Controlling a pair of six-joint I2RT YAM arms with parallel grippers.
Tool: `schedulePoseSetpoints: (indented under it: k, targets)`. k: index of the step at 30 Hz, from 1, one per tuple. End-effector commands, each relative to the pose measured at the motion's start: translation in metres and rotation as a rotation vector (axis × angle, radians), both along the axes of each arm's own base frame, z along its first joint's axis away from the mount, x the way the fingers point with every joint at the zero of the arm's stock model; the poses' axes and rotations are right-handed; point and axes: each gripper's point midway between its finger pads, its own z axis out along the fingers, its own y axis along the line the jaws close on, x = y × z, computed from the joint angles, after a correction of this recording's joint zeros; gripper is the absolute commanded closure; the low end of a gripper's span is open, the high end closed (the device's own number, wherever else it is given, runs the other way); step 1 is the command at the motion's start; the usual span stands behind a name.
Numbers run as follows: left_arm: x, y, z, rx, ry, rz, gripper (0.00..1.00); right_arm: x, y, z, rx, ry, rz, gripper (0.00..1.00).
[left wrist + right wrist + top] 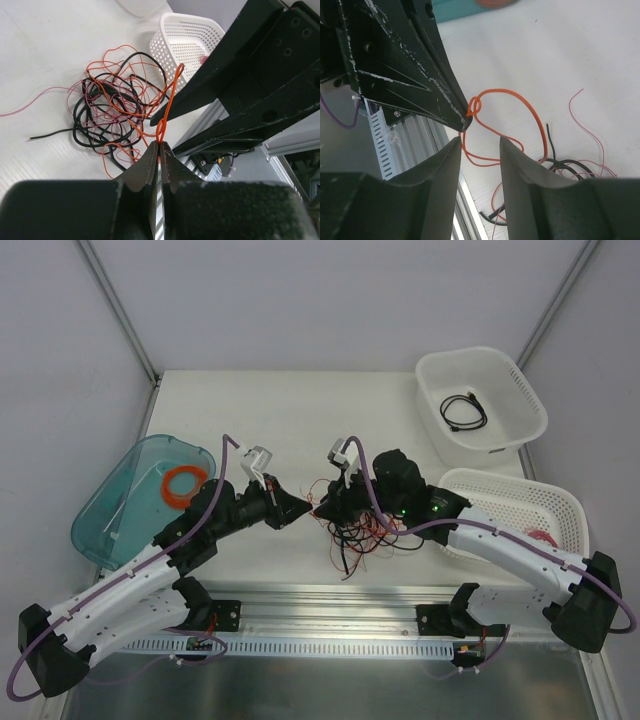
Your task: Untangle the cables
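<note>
The cables [358,525] are a loose tangle of thin black, orange and red wires on the white table, just in front of my right gripper. My left gripper [297,508] is shut on an orange wire [169,107] that loops up from the tangle [111,112]. In the right wrist view the left gripper's tip [462,119] pinches that orange wire [520,100] in a small loop. My right gripper [479,142] is open and empty, its fingers straddling the orange strand just below the left tip. In the top view it [330,502] faces the left gripper closely.
A teal tray [120,502] at the left holds a wound orange ring coil [183,483]. A white bin [510,380] at the back right holds a black cable [465,410]. A white basket [520,498] stands at the right. A metal rail [330,602] runs along the near edge.
</note>
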Motion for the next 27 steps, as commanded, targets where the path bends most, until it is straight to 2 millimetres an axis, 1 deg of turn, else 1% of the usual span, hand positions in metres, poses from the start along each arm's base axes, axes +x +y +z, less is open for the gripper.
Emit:
schedulePoseSetpoints:
  k: [1, 9, 17, 25, 27]
  targets:
    - [-0.01, -0.007, 0.026, -0.073, -0.032, -0.058, 1.0, 0.007, 0.009, 0.022, 0.057, -0.088, 0.02, 0.59]
    - [-0.014, -0.009, 0.033, -0.09, -0.031, -0.084, 1.0, 0.013, 0.009, 0.014, 0.02, -0.111, 0.014, 0.57]
    - [-0.019, -0.01, 0.04, -0.104, -0.036, -0.108, 1.0, 0.022, 0.004, 0.007, -0.008, -0.141, -0.02, 0.59]
    - [-0.021, -0.013, 0.047, -0.11, -0.041, -0.127, 1.0, 0.007, 0.014, 0.007, 0.029, -0.108, 0.07, 0.59]
    - [-0.02, -0.013, 0.051, -0.116, -0.048, -0.124, 1.0, 0.006, 0.017, 0.011, 0.053, -0.115, 0.084, 0.59]
